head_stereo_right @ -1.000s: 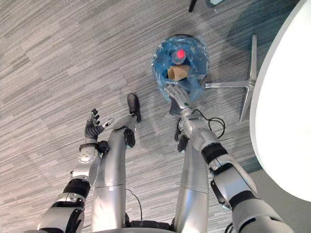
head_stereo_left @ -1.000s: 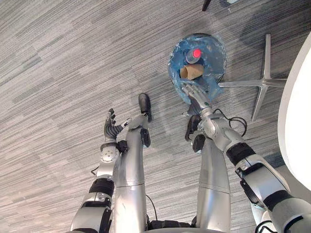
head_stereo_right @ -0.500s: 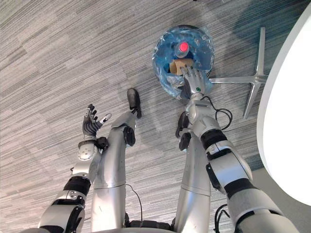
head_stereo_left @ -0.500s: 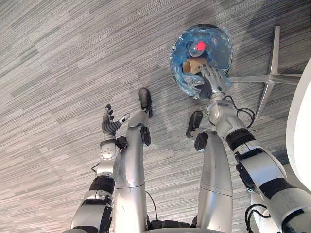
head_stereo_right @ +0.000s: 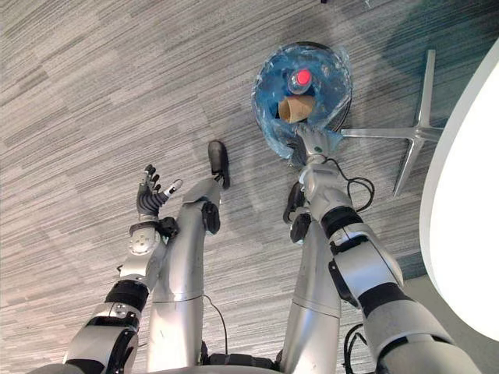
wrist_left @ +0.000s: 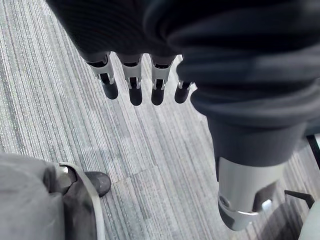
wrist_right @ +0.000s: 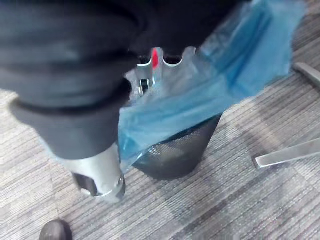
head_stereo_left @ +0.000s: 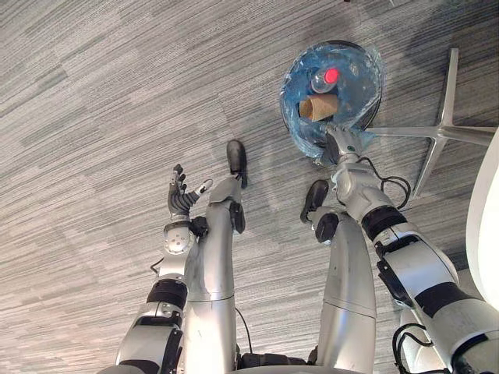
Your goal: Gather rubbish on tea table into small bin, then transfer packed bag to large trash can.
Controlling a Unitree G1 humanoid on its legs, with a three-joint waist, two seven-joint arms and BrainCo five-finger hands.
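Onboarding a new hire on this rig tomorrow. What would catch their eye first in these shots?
The small black bin on the carpet stands out first, lined with a bright blue bag. A red-capped bottle and a brown paper cup lie inside it. The right robot hand is at the bin's near rim against the bag, while the left robot hand hangs open over the carpet, off to the left.

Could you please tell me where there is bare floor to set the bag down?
Bare carpet spreads wide left of the small bin, past the left hand. Its right side is crowded: chair base, white table, and the right hand at the rim.
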